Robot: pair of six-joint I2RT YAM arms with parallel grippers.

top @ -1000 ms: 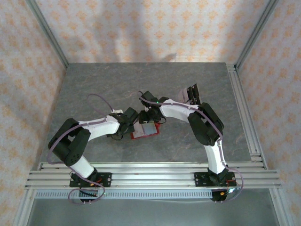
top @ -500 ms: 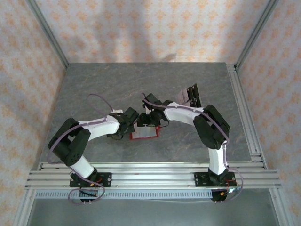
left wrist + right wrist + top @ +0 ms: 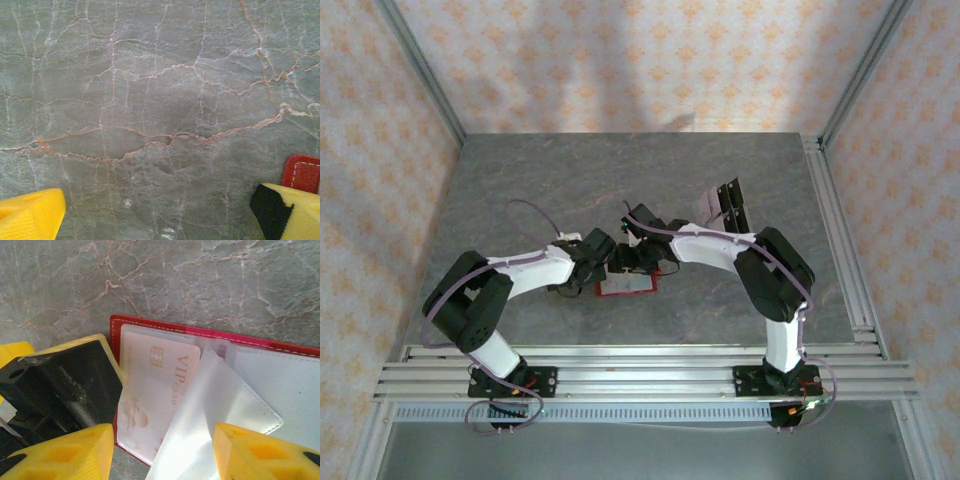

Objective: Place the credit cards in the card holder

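Your red card holder (image 3: pixel 165 326) lies open, a pink VIP card (image 3: pixel 150 390) in its clear sleeve (image 3: pixel 230 405); left fingers (image 3: pixel 30 215) gape beside it; right fingers (image 3: pixel 65 455) flank the card, grip unclear.

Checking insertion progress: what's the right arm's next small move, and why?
Probably ease the right fingers forward a little, pushing the credit card deeper into the card holder: the card lies squarely in the open holder with a clear page folded over its side, while the left fingers, spread wide, sit beside the holder's edge.
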